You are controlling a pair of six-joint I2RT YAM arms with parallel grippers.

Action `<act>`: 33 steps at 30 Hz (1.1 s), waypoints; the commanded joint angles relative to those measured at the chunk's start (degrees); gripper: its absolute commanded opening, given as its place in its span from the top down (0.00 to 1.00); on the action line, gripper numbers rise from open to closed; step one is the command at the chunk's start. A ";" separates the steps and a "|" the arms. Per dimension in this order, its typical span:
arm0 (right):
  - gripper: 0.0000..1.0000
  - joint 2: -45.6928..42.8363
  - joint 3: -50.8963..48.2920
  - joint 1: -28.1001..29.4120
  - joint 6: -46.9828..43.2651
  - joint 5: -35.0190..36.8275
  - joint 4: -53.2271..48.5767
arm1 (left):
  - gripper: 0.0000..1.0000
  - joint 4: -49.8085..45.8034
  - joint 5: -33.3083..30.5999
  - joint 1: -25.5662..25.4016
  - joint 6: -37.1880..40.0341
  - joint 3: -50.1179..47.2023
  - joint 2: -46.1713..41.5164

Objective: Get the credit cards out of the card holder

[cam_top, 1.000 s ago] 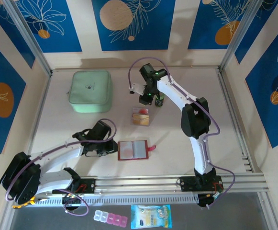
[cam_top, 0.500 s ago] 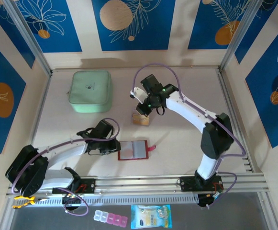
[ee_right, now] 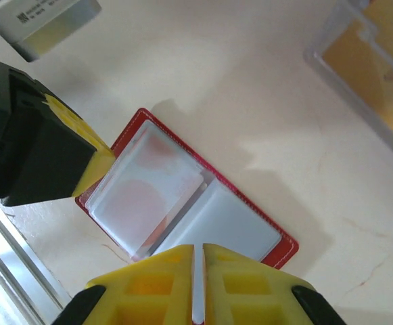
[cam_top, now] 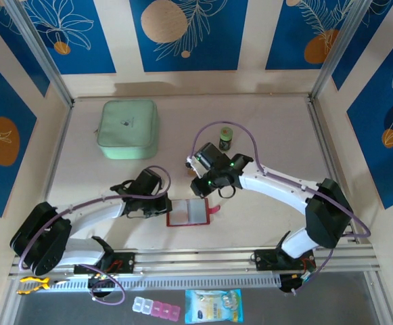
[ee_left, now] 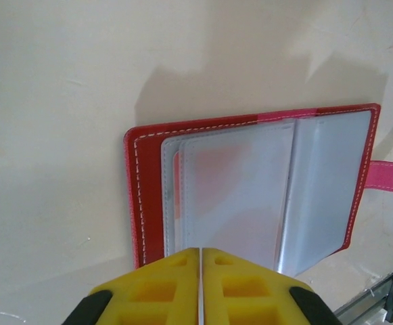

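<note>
Your top camera looks steeply down from above and behind the arm bases, covering the whole table point(cam_top: 277, 135). Your wrist cameras sit close to the surface, each looking down past its own tips: left gripper point(ee_left: 201, 254), right gripper point(ee_right: 197, 250). All three views share the open card holder point(cam_top: 188, 213).

Cut off at right: pink snap tab point(ee_left: 391, 177). Hidden under left gripper point(ee_left: 201, 261): near edge of card holder point(ee_left: 145, 203). Unreadable: contents of sleeve point(ee_left: 237, 189).
</note>
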 commanded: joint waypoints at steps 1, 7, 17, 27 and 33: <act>0.86 -3.08 -2.27 0.33 7.87 3.19 1.67 | 0.92 -2.65 -2.27 -0.64 1.01 -1.01 -1.23; 0.87 -5.04 -5.48 0.03 15.30 -0.49 4.77 | 0.92 -1.99 -2.34 -0.66 1.04 -1.99 -0.54; 0.85 1.11 -4.17 -0.15 29.11 -5.99 2.59 | 0.93 0.75 -1.06 -0.92 1.29 -2.89 1.37; 0.72 5.03 -6.27 2.35 33.51 -12.72 10.08 | 0.93 0.60 -0.83 -0.85 0.95 -3.85 1.92; 0.72 9.53 -3.98 3.32 34.55 -14.93 10.47 | 0.93 -0.29 -1.00 -0.90 1.07 -4.00 1.04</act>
